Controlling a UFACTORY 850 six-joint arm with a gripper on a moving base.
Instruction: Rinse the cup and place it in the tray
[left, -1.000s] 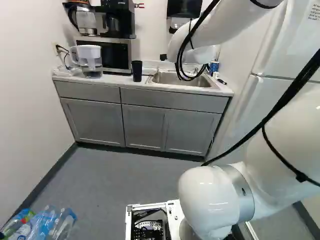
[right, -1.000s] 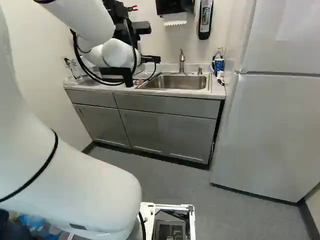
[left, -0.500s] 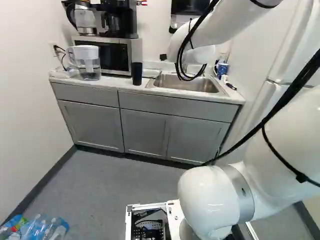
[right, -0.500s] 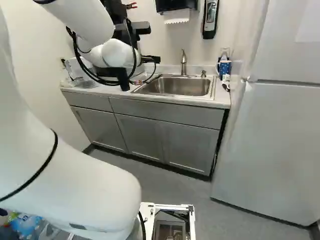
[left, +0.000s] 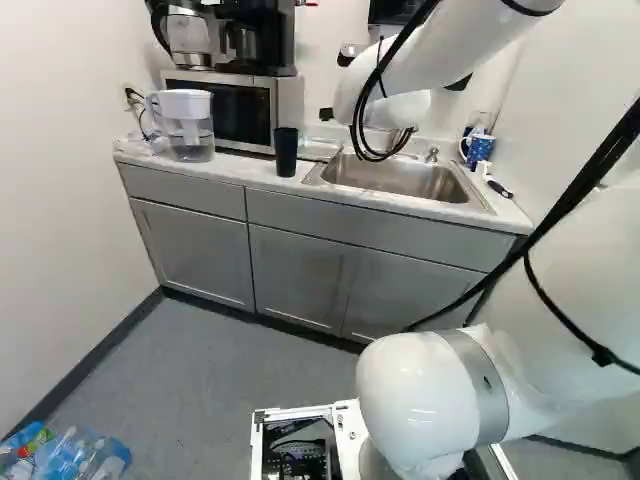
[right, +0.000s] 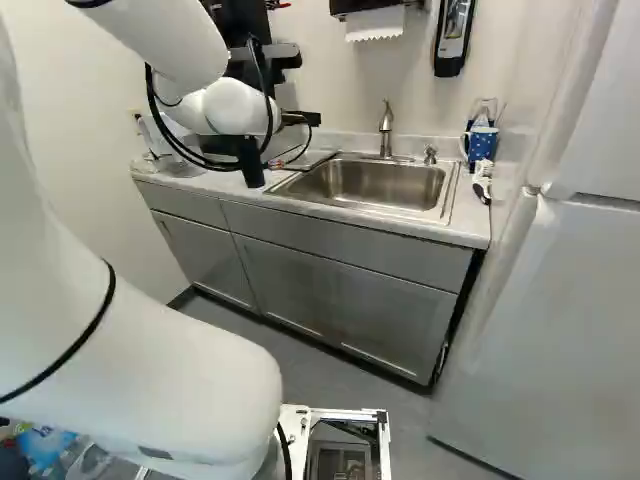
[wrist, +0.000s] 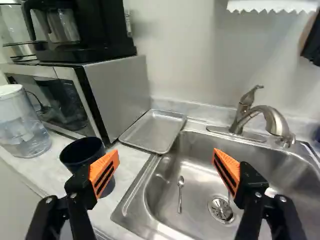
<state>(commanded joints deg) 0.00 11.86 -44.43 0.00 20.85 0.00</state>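
My gripper shows only as black parts beside the white wrist in the right base view. In the wrist view the gripper stands open above the counter and sink edge, with nothing between its orange pads. The dark cup is upright on the counter, left of the sink. In the wrist view the cup is partly hidden behind one finger and outside the gap. A shallow metal tray lies between microwave and sink. Beyond the other finger is the sink, with its faucet behind it.
A spoon lies in the sink. The microwave carries a coffee maker, with a water pitcher beside it. A blue mug stands right of the sink. Cabinets front the counter; a fridge stands at the right.
The base has moved closer to the counter and turned left, so the scene has shifted and grown in both base views. The arm keeps its pose, and the cup has not moved on the counter.
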